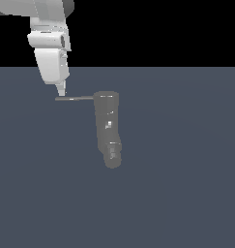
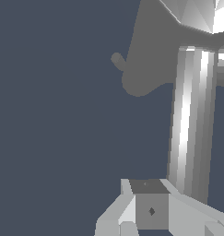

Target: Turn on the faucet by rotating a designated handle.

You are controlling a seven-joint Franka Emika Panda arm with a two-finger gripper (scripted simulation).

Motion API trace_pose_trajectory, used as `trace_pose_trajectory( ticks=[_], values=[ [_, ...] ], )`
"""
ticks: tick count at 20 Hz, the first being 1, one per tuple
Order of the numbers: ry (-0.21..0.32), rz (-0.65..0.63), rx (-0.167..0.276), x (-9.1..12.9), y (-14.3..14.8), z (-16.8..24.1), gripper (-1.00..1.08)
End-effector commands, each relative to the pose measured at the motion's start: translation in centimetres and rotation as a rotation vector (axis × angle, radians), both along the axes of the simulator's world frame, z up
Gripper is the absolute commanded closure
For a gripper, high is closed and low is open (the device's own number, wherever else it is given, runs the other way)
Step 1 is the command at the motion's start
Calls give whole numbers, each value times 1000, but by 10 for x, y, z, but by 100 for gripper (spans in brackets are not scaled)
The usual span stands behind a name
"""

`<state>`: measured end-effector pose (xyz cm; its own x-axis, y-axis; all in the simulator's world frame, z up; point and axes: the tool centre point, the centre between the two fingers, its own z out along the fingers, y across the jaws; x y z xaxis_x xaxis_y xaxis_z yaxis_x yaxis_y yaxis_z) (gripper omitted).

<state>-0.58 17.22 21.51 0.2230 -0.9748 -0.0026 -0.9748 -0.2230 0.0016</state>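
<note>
The faucet is a dull grey chunky cylinder in the middle of the exterior view, with its knobby stepped end toward the viewer. The handle, a thin grey rod, sticks out from the faucet's top toward the exterior view's left. My white gripper hangs from above with its fingers together, the tip right at the rod's free end; I cannot tell if it touches. In the wrist view the handle runs close beside my fingertips, and the faucet shows at the rod's far end.
A flat dark blue-grey floor lies all around the faucet. No shadow shows on the floor in the wrist view. The background above the floor is black.
</note>
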Motion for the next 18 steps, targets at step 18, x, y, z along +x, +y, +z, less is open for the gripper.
trace_pose_trajectory(
  ticks=[18],
  values=[
    [-2, -79, -2, 14, -6, -13, 108]
  ],
)
